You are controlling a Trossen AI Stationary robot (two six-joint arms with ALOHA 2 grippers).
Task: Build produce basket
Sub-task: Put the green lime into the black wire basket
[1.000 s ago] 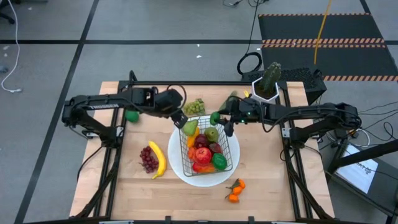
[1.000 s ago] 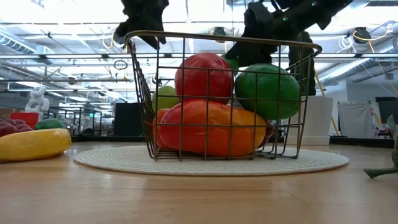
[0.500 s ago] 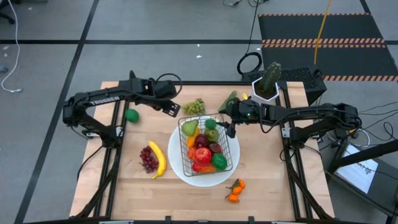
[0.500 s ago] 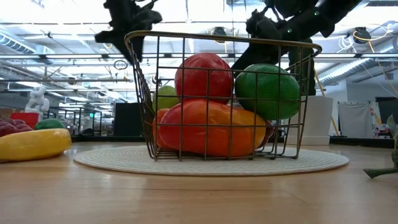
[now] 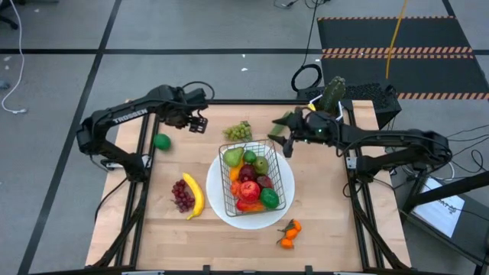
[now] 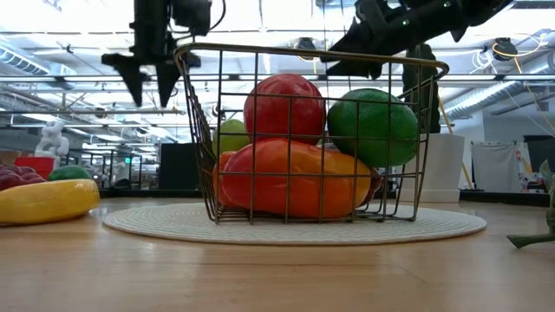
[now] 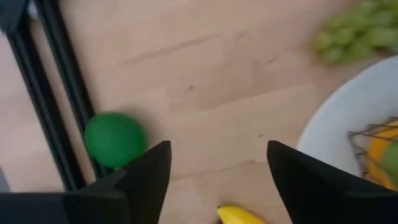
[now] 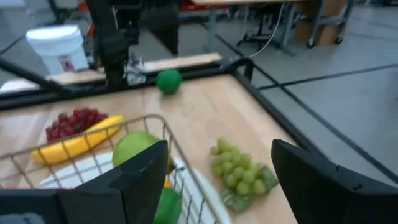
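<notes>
The wire basket (image 5: 252, 177) stands on the round white plate (image 5: 221, 208), filled with a pear, apples, a lime and orange peppers. My left gripper (image 5: 198, 123) hangs open, pointing down, over bare wood at the far left, between the loose green lime (image 7: 115, 138) and the green grapes (image 5: 239, 131). My right gripper (image 5: 287, 147) is open above the basket's far right corner, pointing roughly level over the basket's far rim (image 8: 124, 124) and clear of it. A banana (image 5: 195, 195) and purple grapes (image 5: 182, 195) lie left of the plate, and tangerines (image 5: 288, 233) lie at the near right.
A white pot with a cactus (image 5: 328, 103) stands at the far right corner, behind my right arm. A green vegetable (image 5: 281, 121) lies beside my right gripper. Bare wood shows along the near edge and in the far left part of the table.
My left gripper has left the basket's far left corner, swung toward the table's far left, tipped to point down and opened. My right gripper has drawn back from the basket's far rim toward the right, risen a little and opened wider.
</notes>
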